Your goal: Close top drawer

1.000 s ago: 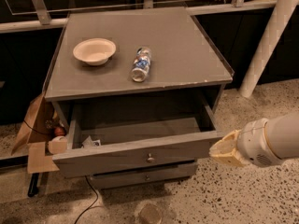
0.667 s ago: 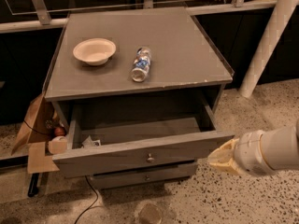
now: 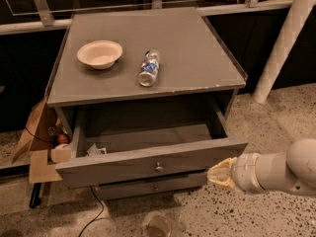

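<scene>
The top drawer (image 3: 118, 168) of the grey cabinet is pulled well out. Its flat grey front faces me, with a small round metal knob (image 3: 158, 167) at its centre. A bit of white paper (image 3: 96, 150) lies inside at the front left. My gripper (image 3: 220, 174), cream-coloured at the end of a white arm, comes in from the right. It sits at the right end of the drawer front, just below its lower corner and close to it or touching it.
A white bowl (image 3: 99, 54) and a bottle lying on its side (image 3: 149, 67) rest on the cabinet top (image 3: 197, 48). A lower drawer (image 3: 148, 187) is slightly open beneath. Cardboard (image 3: 37, 132) leans at the left. A white post (image 3: 284, 46) stands at the right. A cable (image 3: 96, 209) lies on the floor.
My arm has moved left and down, which brings the gripper from the right side up to the right end of the drawer front. The drawer has not moved.
</scene>
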Controlling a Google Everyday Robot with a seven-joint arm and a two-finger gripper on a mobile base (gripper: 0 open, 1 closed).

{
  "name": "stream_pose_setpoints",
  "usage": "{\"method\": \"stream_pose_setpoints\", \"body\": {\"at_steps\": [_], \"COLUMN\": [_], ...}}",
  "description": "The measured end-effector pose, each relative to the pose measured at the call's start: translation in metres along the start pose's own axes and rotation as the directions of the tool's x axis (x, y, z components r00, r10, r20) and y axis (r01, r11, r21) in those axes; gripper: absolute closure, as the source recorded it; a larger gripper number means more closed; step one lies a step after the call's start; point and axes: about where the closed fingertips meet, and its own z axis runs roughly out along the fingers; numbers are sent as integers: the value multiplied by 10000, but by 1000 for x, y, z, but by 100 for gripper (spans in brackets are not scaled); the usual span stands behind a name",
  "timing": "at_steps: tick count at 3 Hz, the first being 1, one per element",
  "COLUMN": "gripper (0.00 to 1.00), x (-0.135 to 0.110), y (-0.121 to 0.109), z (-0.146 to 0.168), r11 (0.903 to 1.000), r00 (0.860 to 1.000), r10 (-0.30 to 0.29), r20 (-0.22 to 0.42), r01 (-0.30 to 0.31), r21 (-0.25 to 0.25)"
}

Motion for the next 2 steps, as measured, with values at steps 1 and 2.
{"method": "stream_pose_setpoints", "body": {"at_steps": [1,2], "gripper": [100,100], "x": [9,16], "y": [-8,-18], "z": [29,57], "r11": [9981,9933], "r00": [9968,9891], "r10": [-591,-1117], "r20": [540,959], "r01": [581,1082], "r21": [196,414]}}
